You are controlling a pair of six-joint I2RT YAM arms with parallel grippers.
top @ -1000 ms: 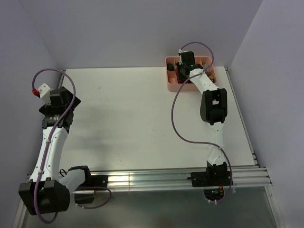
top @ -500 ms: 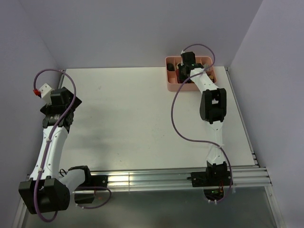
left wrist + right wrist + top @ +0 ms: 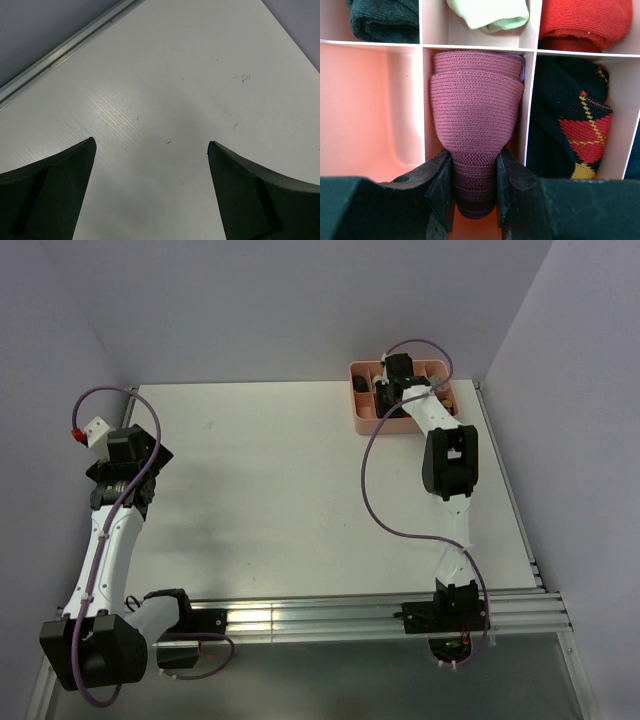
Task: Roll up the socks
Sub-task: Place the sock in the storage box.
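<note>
White table (image 3: 300, 490), one pink divided tray (image 3: 370, 125). In tray's middle cell, one roll of socks (image 3: 475, 110) pinched by right gripper (image 3: 475, 170), four other bundles (image 3: 590, 22) around. Far left of tray, left gripper (image 3: 151, 144) spread wide.

You've got the socks (image 3: 475, 115) rolled into one plump magenta knit bundle w/ a purple edge at top right. It sits in the mid compartment of the pink tray (image 3: 370, 125), its narrow lower end pinched btwn the right gripper's (image 3: 474, 190) fingers.
</note>
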